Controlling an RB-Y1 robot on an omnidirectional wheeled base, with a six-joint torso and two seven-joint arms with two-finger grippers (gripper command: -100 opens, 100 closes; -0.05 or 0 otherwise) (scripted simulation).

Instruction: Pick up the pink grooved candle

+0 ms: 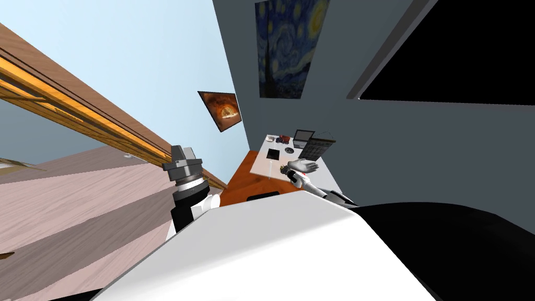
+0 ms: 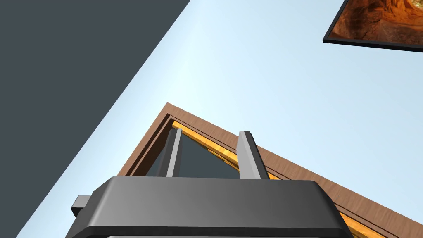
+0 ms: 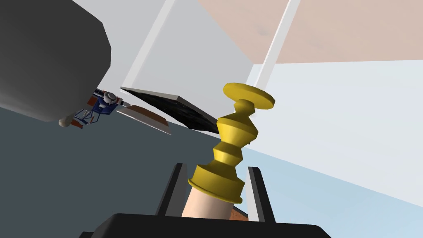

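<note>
My right gripper (image 3: 217, 167) is open around the candle: a pale pink body (image 3: 206, 204) sits between the fingers, and a stepped golden holder (image 3: 233, 136) sticks out past the fingertips. The candle stands upright on the table, not held. In the head view the right gripper (image 1: 299, 168) hovers over the near edge of a white table (image 1: 261, 167), with the candle's golden end (image 1: 285, 169) beside it. My left gripper (image 1: 183, 159) is raised high on my left, away from the table, and in its wrist view the left gripper (image 2: 212, 132) is open and empty.
On the table lie a black square slab (image 1: 272, 154), a small disc (image 1: 289, 150), a dark mesh basket (image 1: 317, 148), a dark box (image 1: 303, 137), a bowl (image 1: 270, 138) and a small blue and red toy (image 1: 283, 139). Grey walls stand behind and to the right.
</note>
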